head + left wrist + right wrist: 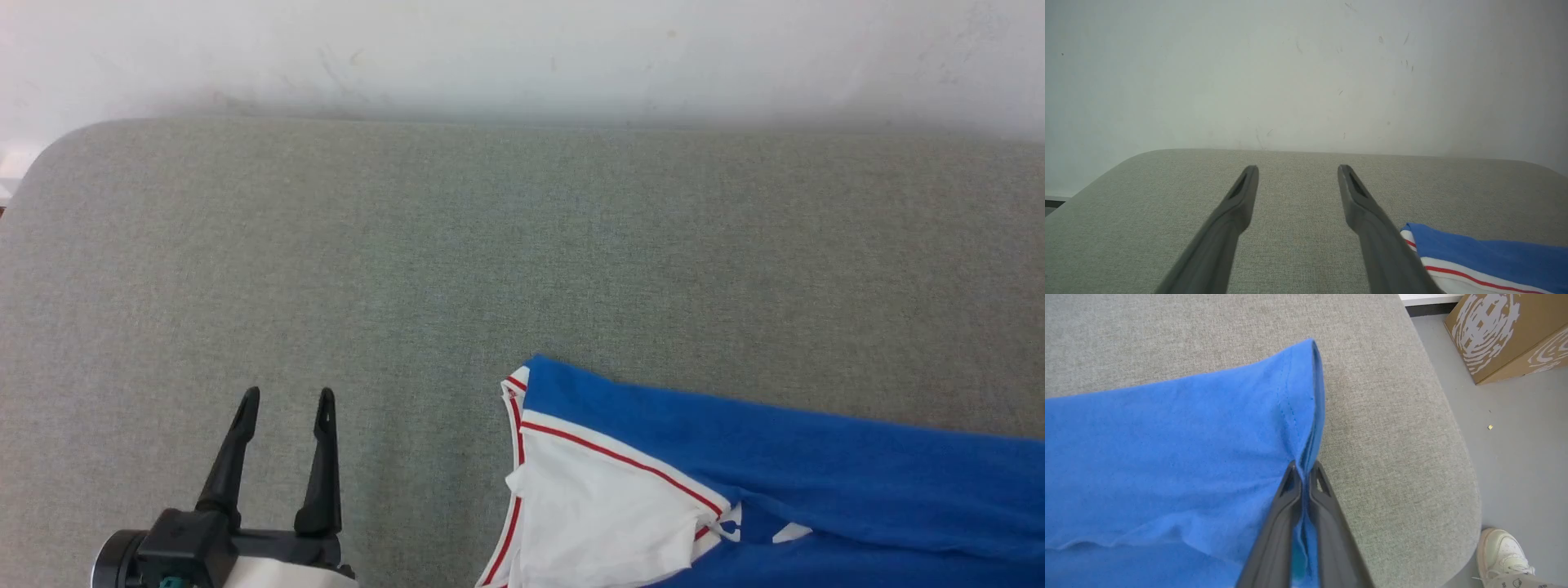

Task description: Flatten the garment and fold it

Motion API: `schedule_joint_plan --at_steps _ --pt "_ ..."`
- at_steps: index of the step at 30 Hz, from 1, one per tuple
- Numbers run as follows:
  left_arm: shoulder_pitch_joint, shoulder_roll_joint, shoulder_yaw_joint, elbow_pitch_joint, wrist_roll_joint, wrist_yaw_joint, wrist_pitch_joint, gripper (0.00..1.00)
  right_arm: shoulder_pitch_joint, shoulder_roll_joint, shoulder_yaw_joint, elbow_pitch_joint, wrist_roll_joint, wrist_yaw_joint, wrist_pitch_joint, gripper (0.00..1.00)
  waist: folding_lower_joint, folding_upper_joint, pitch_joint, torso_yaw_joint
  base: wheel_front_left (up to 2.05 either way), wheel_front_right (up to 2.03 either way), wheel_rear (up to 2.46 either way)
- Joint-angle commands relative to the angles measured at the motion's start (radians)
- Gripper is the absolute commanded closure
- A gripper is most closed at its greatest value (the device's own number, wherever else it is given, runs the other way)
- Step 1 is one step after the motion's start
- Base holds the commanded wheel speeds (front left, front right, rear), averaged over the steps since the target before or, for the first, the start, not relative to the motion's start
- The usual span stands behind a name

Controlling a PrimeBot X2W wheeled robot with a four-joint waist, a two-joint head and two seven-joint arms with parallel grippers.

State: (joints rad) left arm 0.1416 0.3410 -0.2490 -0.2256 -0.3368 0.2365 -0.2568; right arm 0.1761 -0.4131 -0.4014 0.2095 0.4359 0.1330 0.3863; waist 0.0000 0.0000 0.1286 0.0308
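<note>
The garment (pixel 775 457), a royal-blue shirt with a white sleeve and red-and-white trim, lies on the grey cloth table (pixel 408 245) at the lower right of the head view. My left gripper (pixel 286 404) stands open over bare table to its left, nothing between its fingers (pixel 1237 204). In the left wrist view the garment (pixel 1486 253) shows at the lower right. In the right wrist view my right gripper (pixel 1303 469) is shut on the hemmed blue edge of the garment (pixel 1167 449), with cloth pinched between the fingers.
A pale wall (pixel 522 49) runs behind the table. In the right wrist view the table's rounded edge (pixel 1466 490) drops to a grey floor, where a cardboard box (pixel 1506 330) stands and a person's white shoe (pixel 1502 551) rests.
</note>
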Motion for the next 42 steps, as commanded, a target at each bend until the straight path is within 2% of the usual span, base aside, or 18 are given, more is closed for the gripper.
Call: schedule_joint_plan --at_steps 1,7,14,19,32,38,42 --pt "0.006 -0.005 0.0 0.004 0.003 -0.009 -0.005 0.0 0.005 -0.004 0.0 -0.01 -0.004 -0.002 -0.006 1.0 0.0 0.0 0.0 0.001 0.0 0.0 0.0" --pt "0.003 -0.021 0.003 0.01 -0.012 -0.014 -0.005 0.0 0.011 0.025 0.111 -0.152 0.08 -0.002 0.036 1.0 0.0 0.0 -0.001 -0.002 0.0 0.0 0.0" --pt "-0.003 -0.045 0.013 0.016 -0.018 -0.023 -0.005 0.0 0.013 0.051 0.316 -0.369 0.128 -0.002 0.109 1.0 0.0 0.0 0.005 0.004 0.0 0.0 0.0" --pt "-0.012 -0.068 0.02 0.023 -0.033 -0.043 -0.005 0.0 -0.024 0.074 0.436 -0.446 0.153 -0.002 0.137 1.0 0.0 0.0 0.011 0.029 0.0 0.0 0.0" --pt "-0.027 -0.097 0.038 0.042 -0.03 -0.074 -0.005 0.0 -0.215 0.106 0.759 -0.476 0.157 -0.002 0.161 1.0 0.0 0.0 0.028 0.088 0.0 0.0 0.0" --pt "-0.042 -0.108 0.046 0.049 -0.027 -0.085 -0.005 0.0 -0.304 0.12 0.857 -0.431 0.14 -0.002 0.169 1.0 0.0 0.0 0.04 0.108 0.0 0.0 0.0" --pt "-0.048 -0.119 0.05 0.054 -0.023 -0.091 -0.005 0.0 -0.358 0.149 0.909 -0.358 0.094 -0.002 0.159 1.0 0.0 0.0 0.045 0.114 0.0 0.0 0.0"
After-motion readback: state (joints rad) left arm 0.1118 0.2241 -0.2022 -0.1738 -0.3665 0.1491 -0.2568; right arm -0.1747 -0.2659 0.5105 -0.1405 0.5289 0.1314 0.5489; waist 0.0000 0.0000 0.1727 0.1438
